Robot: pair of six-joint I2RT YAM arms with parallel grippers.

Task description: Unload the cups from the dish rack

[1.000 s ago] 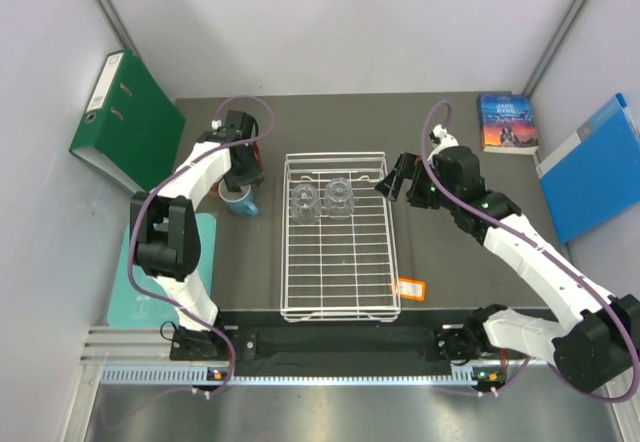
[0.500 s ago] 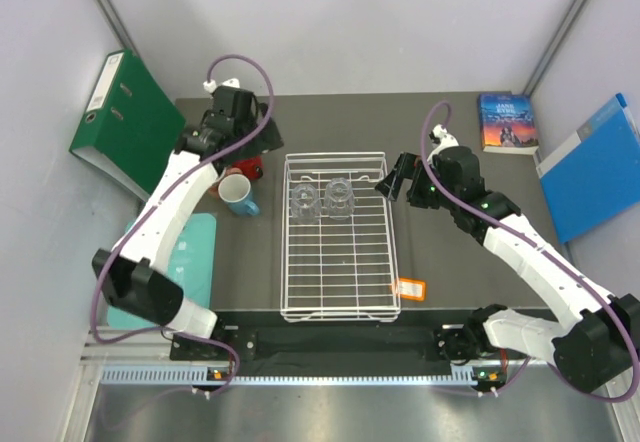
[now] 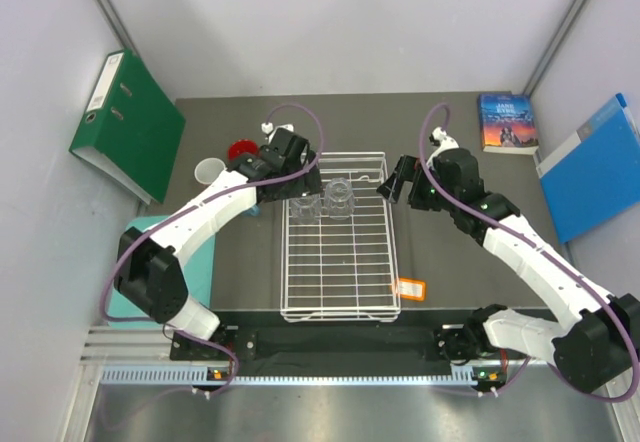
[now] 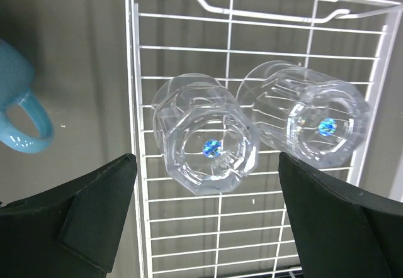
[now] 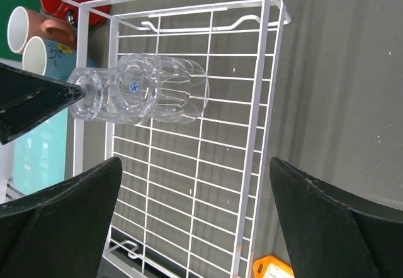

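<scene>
The white wire dish rack [image 3: 287, 262] [image 4: 133, 70] [image 5: 264, 70] holds two clear glass tumblers in its far part, one on the left [image 4: 208, 143] [image 5: 104, 99] and one on the right [image 3: 340, 199] [image 4: 308, 117]. My left gripper [image 3: 300, 177] [image 4: 204, 165] hangs open over the left tumbler, touching nothing. My right gripper [image 3: 400, 177] [image 5: 195, 165] is open and empty above the rack's far right side. Left of the rack stand a red mug [image 3: 240, 150] [image 5: 69, 1], a salmon-pink mug [image 3: 208, 170] [image 5: 31, 29] and a light-blue mug [image 4: 16, 102] [image 5: 47, 55]. In the top view my left arm hides the light-blue mug.
An orange tag [image 3: 410, 288] [image 5: 277, 268] lies at the rack's near right corner. A green binder [image 3: 125, 122] leans at the far left and a teal mat [image 3: 205, 252] lies near left. A book [image 3: 508, 122] and a blue folder [image 3: 595, 167] sit at the far right.
My left gripper has opened beside the mugs and swung right, ending over the rack's far left corner above the left tumbler. The right arm has not moved.
</scene>
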